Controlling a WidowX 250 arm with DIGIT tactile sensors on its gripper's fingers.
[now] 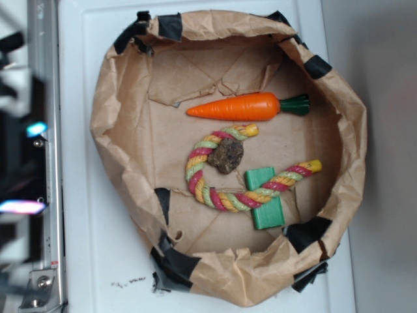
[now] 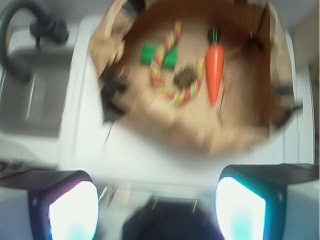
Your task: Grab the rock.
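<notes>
A dark, lumpy rock (image 1: 225,157) is sitting cradled in the curve of a striped rope toy (image 1: 225,184), inside a crumpled brown paper basin (image 1: 107,117) on the white bench (image 1: 85,254), and that snug fit is posing the main risk: fingers closing around the stone are likely to be snagging the rope hugging its left and lower sides, dragging the toy up with it or nudging the rock out of the loop. The orange carrot (image 1: 238,107) is lying just above the rope, and a green block (image 1: 266,202) is resting under the rope's tail to the lower right, both near enough to be bumped by a careless descent; the basin's raised paper wall is also standing between the arm and its target. In the blurred wrist view, the fingers (image 2: 157,207) are standing spread wide with nothing between them, hanging outside the basin over bare bench, while the rock (image 2: 185,76) is lying well apart from them, farther ahead and roughly on their centre line.
</notes>
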